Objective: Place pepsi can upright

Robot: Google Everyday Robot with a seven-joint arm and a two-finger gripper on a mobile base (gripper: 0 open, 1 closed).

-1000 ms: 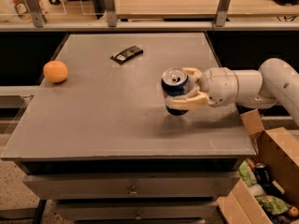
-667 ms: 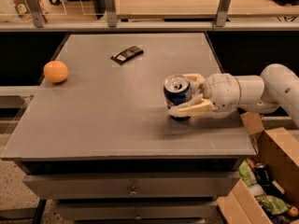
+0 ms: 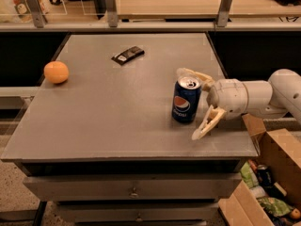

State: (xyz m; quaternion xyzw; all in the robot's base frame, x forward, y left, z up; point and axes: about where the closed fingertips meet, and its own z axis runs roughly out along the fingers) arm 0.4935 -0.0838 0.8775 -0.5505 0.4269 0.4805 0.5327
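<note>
The pepsi can (image 3: 186, 100) stands upright on the grey table (image 3: 117, 107), right of the middle, silver top up and its round logo facing the camera. My gripper (image 3: 196, 103) reaches in from the right on a white arm (image 3: 254, 98). Its fingers are spread wide: one finger (image 3: 192, 74) lies behind the can, the other finger (image 3: 206, 123) in front and to the right of it. The can stands between them, no longer gripped.
An orange (image 3: 56, 72) sits at the table's left edge. A flat black packet (image 3: 127, 55) lies at the back middle. A cardboard box (image 3: 275, 173) with rubbish stands on the floor at the right. A railing runs behind the table.
The gripper was shut on the can, holding it tilted. Now the can stands upright on the table and the fingers have opened away from it.
</note>
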